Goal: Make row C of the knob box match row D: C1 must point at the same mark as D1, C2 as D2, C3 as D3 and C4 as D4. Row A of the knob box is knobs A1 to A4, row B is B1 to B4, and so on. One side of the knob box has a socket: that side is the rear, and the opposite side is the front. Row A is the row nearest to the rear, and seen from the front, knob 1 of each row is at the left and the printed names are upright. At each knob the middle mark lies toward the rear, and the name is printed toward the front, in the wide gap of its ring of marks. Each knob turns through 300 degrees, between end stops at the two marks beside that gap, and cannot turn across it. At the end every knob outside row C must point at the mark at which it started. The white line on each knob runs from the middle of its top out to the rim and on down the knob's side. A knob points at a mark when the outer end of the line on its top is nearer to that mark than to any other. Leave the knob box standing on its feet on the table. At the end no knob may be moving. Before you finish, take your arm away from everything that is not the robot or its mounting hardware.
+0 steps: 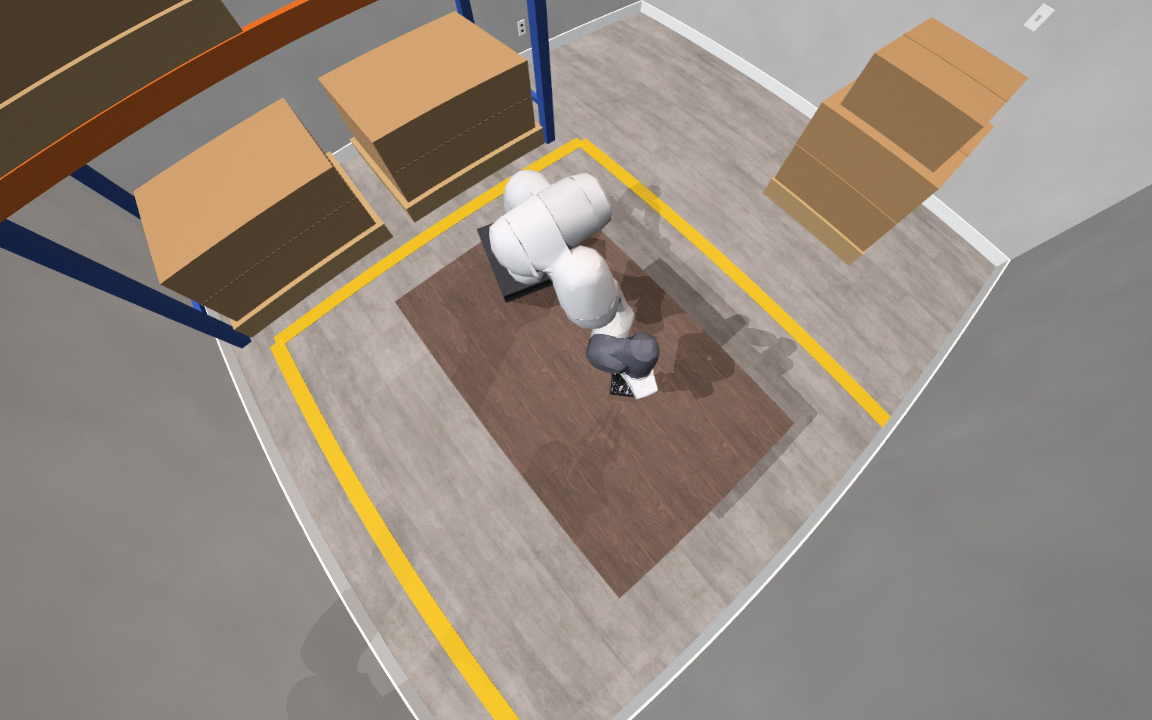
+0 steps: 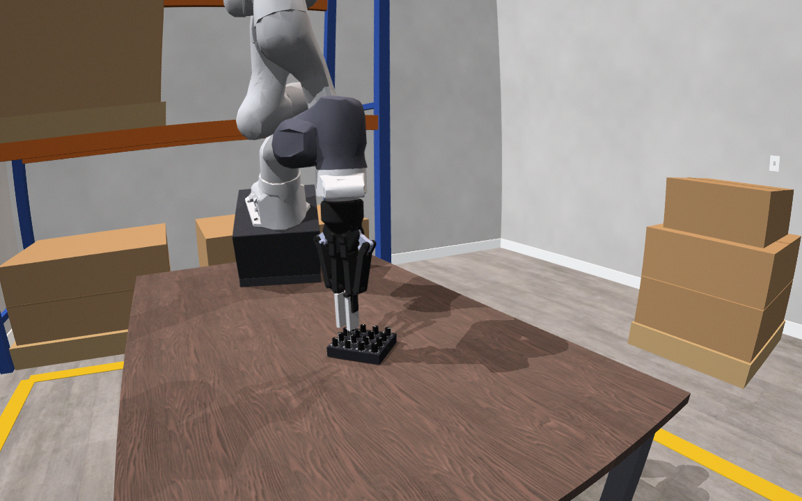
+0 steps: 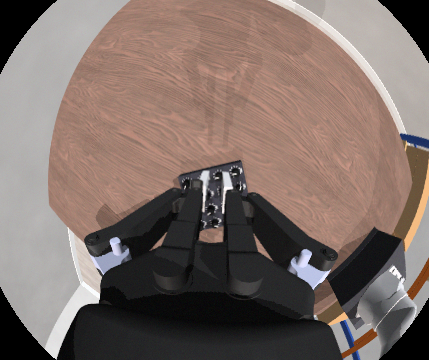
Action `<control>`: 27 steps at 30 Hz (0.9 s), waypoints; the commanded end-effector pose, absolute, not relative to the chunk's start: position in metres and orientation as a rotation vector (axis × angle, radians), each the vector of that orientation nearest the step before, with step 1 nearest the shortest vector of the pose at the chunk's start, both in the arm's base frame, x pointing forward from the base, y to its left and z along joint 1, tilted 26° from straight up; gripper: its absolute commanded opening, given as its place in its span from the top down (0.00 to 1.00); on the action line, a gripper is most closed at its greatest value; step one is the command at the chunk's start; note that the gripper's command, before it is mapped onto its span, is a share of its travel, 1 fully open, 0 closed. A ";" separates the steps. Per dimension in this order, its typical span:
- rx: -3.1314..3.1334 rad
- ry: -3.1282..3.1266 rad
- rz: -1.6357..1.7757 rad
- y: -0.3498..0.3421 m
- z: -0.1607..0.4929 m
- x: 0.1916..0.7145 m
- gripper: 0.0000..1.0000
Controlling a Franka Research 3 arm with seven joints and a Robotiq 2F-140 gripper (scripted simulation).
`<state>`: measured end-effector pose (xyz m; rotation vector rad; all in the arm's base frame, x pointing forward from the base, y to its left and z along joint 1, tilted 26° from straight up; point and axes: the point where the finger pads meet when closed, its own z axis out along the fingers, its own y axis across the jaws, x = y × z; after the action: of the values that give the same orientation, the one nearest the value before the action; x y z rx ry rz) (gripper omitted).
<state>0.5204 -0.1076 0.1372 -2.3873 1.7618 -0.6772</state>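
The black knob box (image 1: 617,385) (image 2: 354,355) (image 3: 226,166) stands flat on the table, with short black knobs on its top. My gripper (image 2: 345,328) (image 3: 215,181) points down over the box, its pale fingertips slightly apart with nothing held between them. In the exterior view the tips are just above the knobs at the far left part of the box. In the wrist view some knobs show between and around the tips, and the fingers hide several others. Names, marks and white lines are too small to read. In the top view the arm hides the fingers and part of the box.
The brown table (image 1: 616,501) (image 2: 391,429) (image 3: 139,100) extends around the box. The arm's black base block (image 2: 276,255) stands at the table's far end. Stacked cartons (image 1: 884,152) (image 2: 716,274) and a blue and orange rack (image 2: 382,142) stand beyond the table.
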 end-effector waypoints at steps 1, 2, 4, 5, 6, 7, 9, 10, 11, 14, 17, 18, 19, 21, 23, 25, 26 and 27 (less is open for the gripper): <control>-2.393 1.770 -0.672 -0.108 0.136 0.517 0.88; -2.393 1.770 -0.672 -0.108 0.136 0.517 0.88; -2.393 1.770 -0.672 -0.108 0.136 0.517 0.88; -2.393 1.770 -0.672 -0.108 0.136 0.517 0.88; -2.393 1.770 -0.672 -0.108 0.136 0.517 0.88; -2.393 1.770 -0.672 -0.108 0.136 0.517 0.88; -2.393 1.770 -0.672 -0.108 0.136 0.517 0.88; -2.393 1.770 -0.672 -0.108 0.136 0.517 0.88; -2.393 1.770 -0.672 -0.108 0.136 0.517 0.00; -2.394 1.770 -0.672 -0.108 0.137 0.517 0.00; -2.393 1.770 -0.672 -0.107 0.140 0.515 0.00; -2.394 1.770 -0.672 -0.107 0.142 0.515 0.00; -2.393 1.770 -0.672 -0.107 0.144 0.514 0.00; -2.393 1.770 -0.672 -0.105 0.150 0.511 0.00; -2.393 1.770 -0.672 -0.104 0.159 0.507 0.00; -2.393 1.770 -0.672 -0.101 0.171 0.502 0.00; -2.393 1.770 -0.672 -0.101 0.171 0.502 0.00; -2.393 1.770 -0.672 -0.101 0.171 0.502 0.00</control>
<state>0.5125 -0.1003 0.1711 -2.3643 1.7520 -0.6886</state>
